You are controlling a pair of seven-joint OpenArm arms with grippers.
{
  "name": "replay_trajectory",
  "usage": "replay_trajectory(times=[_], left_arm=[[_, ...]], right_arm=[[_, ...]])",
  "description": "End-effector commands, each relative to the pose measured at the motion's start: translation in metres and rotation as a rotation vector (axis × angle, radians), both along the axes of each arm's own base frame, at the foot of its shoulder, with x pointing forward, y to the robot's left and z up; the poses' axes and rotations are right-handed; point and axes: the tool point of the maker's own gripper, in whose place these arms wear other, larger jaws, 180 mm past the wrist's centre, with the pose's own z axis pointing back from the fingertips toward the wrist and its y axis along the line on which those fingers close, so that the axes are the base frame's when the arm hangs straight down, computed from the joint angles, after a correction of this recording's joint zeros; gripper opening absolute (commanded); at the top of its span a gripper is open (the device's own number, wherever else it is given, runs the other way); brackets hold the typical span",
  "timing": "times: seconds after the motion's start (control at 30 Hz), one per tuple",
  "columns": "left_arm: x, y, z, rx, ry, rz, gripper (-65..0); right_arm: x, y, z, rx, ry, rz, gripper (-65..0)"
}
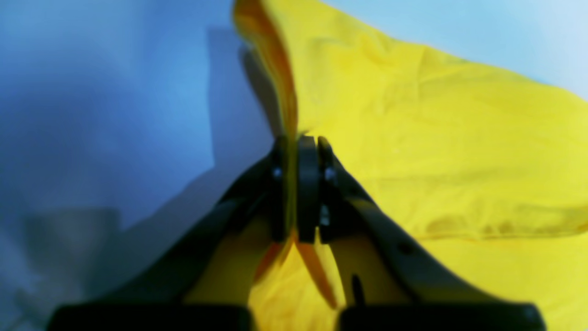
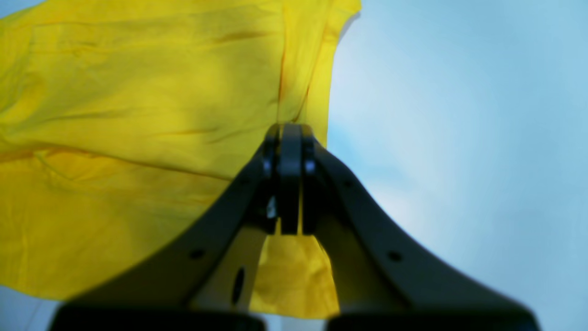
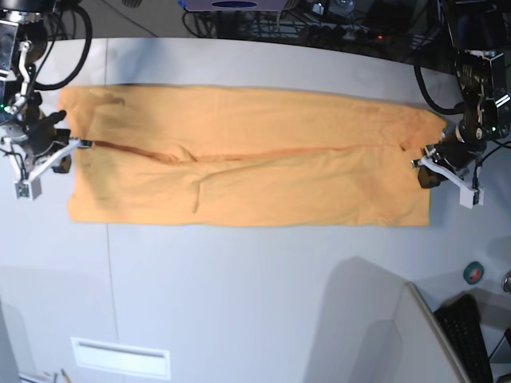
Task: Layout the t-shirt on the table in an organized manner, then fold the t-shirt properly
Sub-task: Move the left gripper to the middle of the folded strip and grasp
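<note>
The light orange t-shirt lies stretched in a long band across the far half of the table, with a crease running along its length. My left gripper is shut on the shirt's edge at the right end in the base view. Its wrist view shows the jaws pinching a raised fold of the yellow-looking t-shirt. At the left end my right gripper is shut on the other edge. There its jaws clamp the t-shirt cloth.
A grey slanted panel and a black keyboard sit at the front right, with a small green round thing near the right edge. Cables and equipment line the far edge. A white label strip is at front left.
</note>
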Motion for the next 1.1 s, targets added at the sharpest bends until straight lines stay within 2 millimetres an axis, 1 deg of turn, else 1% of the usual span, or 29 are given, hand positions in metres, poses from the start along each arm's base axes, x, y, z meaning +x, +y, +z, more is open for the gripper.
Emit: replay_trajectory(times=[0.0, 0.03, 0.07, 0.17, 0.2, 0.27, 0.33, 0.4, 0.47, 0.53, 0.57, 0.7, 0.8, 0.9, 0.97, 1.07], left_arm=[[0.011, 0.002, 0.026, 0.034, -0.073, -0.018, -65.0], [0.011, -0.009, 0.032, 0.042, -0.087, -0.047, -65.0], [0.011, -0.025, 0.036, 0.043, -0.097, -0.093, -65.0], [0.010, -0.065, 0.042, 0.031, -0.116, -0.199, -65.0], [0.009, -0.076, 0.041, 0.024, -0.112, -0.228, -65.0], [0.006, -0.099, 0.033, -0.012, -0.077, -0.264, -65.0], [0.004, -0.116, 0.029, -0.047, -0.056, -0.276, -65.0], [0.009, -0.140, 0.033, -0.085, -0.072, -0.305, -65.0], [0.009, -0.161, 0.033, -0.109, -0.077, -0.343, -65.0], [0.008, -0.178, 0.032, -0.126, -0.073, -0.378, -65.0], [0.011, -0.187, 0.033, -0.138, -0.079, -0.391, -65.0], [0.012, -0.211, 0.027, -0.165, -0.047, -0.379, -65.0], [0.014, -0.231, 0.028, -0.177, -0.046, -0.422, -65.0], [0.011, -0.248, 0.029, -0.207, -0.046, -0.437, -65.0], [0.011, -0.255, 0.030, -0.223, -0.050, -0.436, -65.0], [0.011, -0.260, 0.031, -0.237, -0.053, -0.436, -65.0]], right_arm=[[0.009, -0.004, 0.012, -0.012, -0.047, 0.003, -65.0], [0.009, -0.004, 0.012, -0.012, -0.047, 0.003, -65.0], [0.009, -0.004, 0.012, -0.012, -0.047, 0.003, -65.0], [0.010, -0.001, 0.011, -0.003, -0.047, 0.001, -65.0], [0.009, 0.001, 0.010, 0.003, -0.047, -0.001, -65.0], [0.010, 0.002, 0.011, 0.004, -0.048, -0.001, -65.0], [0.010, 0.002, 0.010, 0.005, -0.048, -0.001, -65.0], [0.010, 0.002, 0.010, 0.005, -0.048, -0.001, -65.0], [0.009, 0.002, 0.010, 0.006, -0.047, -0.001, -65.0], [0.009, 0.002, 0.010, 0.006, -0.047, -0.001, -65.0], [0.010, 0.002, 0.011, 0.006, -0.048, -0.001, -65.0], [0.010, 0.002, 0.011, 0.006, -0.049, -0.001, -65.0], [0.010, 0.002, 0.011, 0.006, -0.049, -0.001, -65.0], [0.010, 0.002, 0.011, 0.006, -0.049, -0.001, -65.0], [0.010, 0.002, 0.011, 0.006, -0.049, -0.001, -65.0], [0.010, 0.002, 0.011, 0.006, -0.049, -0.001, -65.0]])
